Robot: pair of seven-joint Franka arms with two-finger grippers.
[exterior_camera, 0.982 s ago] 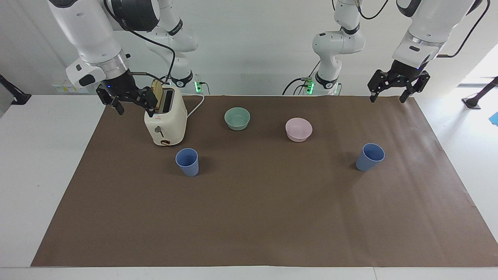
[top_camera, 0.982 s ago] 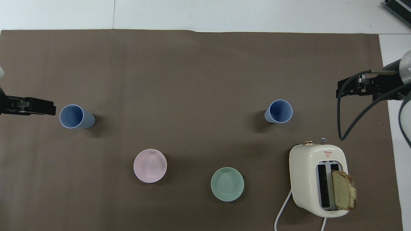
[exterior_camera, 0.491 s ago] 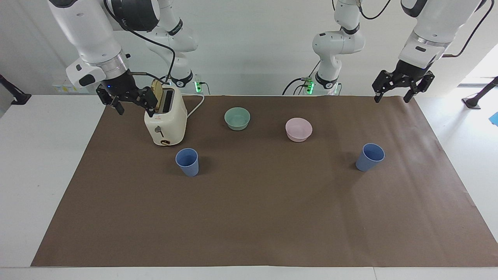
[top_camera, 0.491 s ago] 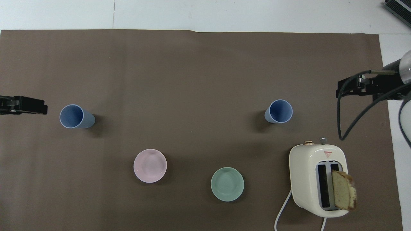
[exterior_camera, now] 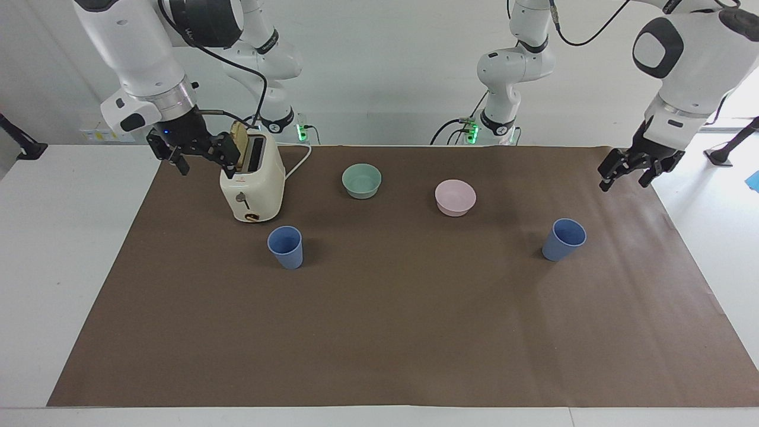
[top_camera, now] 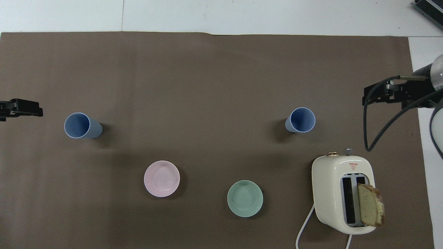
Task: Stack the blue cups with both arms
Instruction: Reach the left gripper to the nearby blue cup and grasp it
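Two blue cups stand upright and apart on the brown mat. One cup [exterior_camera: 285, 247] [top_camera: 300, 120] is by the toaster, toward the right arm's end. The other cup [exterior_camera: 564, 239] [top_camera: 82, 125] is toward the left arm's end. My left gripper [exterior_camera: 624, 178] [top_camera: 21, 108] hangs open and empty over the mat's edge at the left arm's end, beside that cup and clear of it. My right gripper [exterior_camera: 205, 168] [top_camera: 380, 95] is open and empty in the air beside the toaster, at the right arm's end.
A cream toaster [exterior_camera: 252, 190] [top_camera: 341, 193] holds a bread slice [top_camera: 370, 209] and trails a white cord. A green bowl [exterior_camera: 362, 181] [top_camera: 245, 199] and a pink bowl [exterior_camera: 455, 197] [top_camera: 161, 178] sit nearer to the robots than the cups.
My left gripper has come down and swung outward toward the left arm's end of the table. The right arm, cups and bowls have not moved.
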